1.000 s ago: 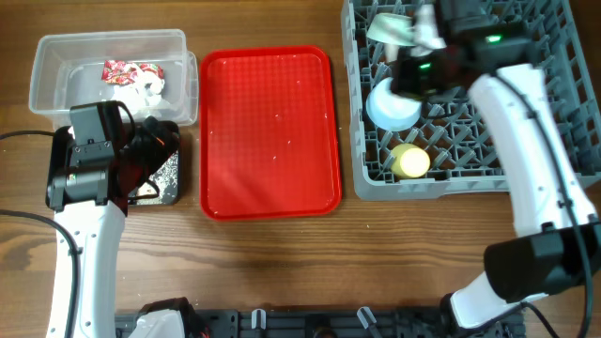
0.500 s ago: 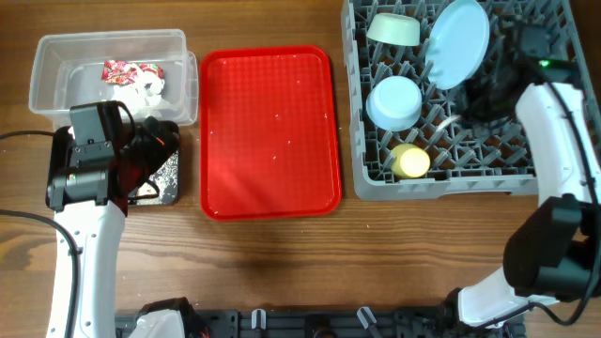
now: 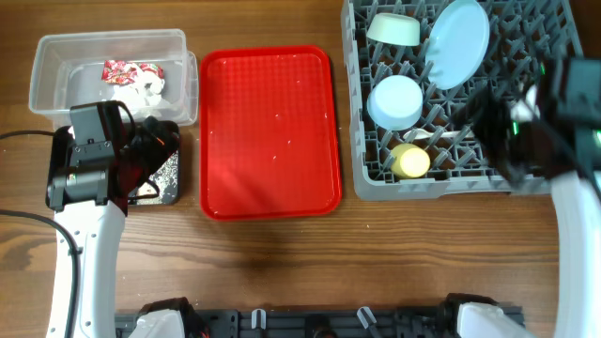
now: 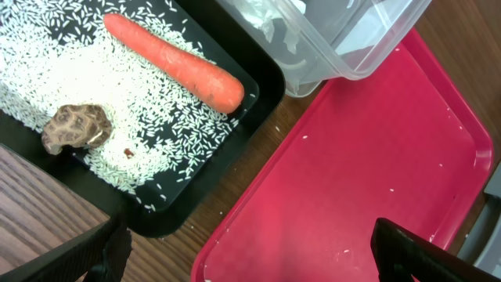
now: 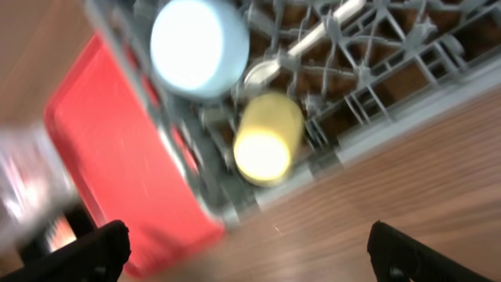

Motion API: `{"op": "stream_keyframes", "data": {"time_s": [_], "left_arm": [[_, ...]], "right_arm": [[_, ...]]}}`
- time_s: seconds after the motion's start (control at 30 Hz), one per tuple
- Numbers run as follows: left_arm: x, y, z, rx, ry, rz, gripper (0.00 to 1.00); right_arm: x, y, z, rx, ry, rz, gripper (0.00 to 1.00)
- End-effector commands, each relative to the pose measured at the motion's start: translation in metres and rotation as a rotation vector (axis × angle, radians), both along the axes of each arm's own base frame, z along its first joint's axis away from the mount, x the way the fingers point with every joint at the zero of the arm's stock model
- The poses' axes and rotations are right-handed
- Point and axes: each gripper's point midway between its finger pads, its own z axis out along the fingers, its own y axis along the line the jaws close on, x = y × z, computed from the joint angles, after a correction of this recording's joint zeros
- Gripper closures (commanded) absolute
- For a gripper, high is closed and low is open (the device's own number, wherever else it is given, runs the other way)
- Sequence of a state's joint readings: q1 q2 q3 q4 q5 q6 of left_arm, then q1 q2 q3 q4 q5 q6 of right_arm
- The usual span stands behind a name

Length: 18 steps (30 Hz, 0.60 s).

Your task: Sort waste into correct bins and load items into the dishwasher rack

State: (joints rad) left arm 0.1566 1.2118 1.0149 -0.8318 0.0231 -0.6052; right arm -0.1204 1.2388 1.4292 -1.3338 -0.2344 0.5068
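Note:
The grey dishwasher rack holds the pale-blue plate on edge, a mint-green bowl, a light-blue bowl, the yellow cup and the white spoon. My right gripper hovers open and empty over the rack's front right; its wrist view shows cup, bowl and spoon. My left gripper is open above the black bin's edge, which holds the carrot, rice and brown lump. The clear bin holds wrapper and tissue.
A flat red tray with a few stray rice grains lies between the bins and the rack. Bare wooden table runs along the front. The left arm covers most of the black bin from above.
The right gripper opened, leaving the white spoon in the rack, and its arm swung from the rack's back toward the front right. The left arm has not moved.

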Motion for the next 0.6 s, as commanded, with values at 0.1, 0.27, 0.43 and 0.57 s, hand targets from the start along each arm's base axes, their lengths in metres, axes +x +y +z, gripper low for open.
{"op": "stream_keyframes", "data": {"time_s": [0.1,0.27,0.43,0.57], "left_arm": [[0.002,0.004,0.004,0.009,-0.009,0.02,0.0],[0.002,0.004,0.004,0.009,-0.009,0.02,0.0],[0.002,0.004,0.004,0.009,-0.009,0.02,0.0],[0.002,0.004,0.004,0.009,-0.009,0.02,0.0]], "right_arm": [[-0.06,-0.012,0.028,-0.246,-0.102,0.2,0.0],[-0.044,0.007,0.046,-0.283,-0.275,0.449,0.0],[-0.021,0.019,0.062,-0.287,-0.424,0.523,0.0],[0.005,0.045,0.073,-0.365,-0.817,0.589,0.0]]}}
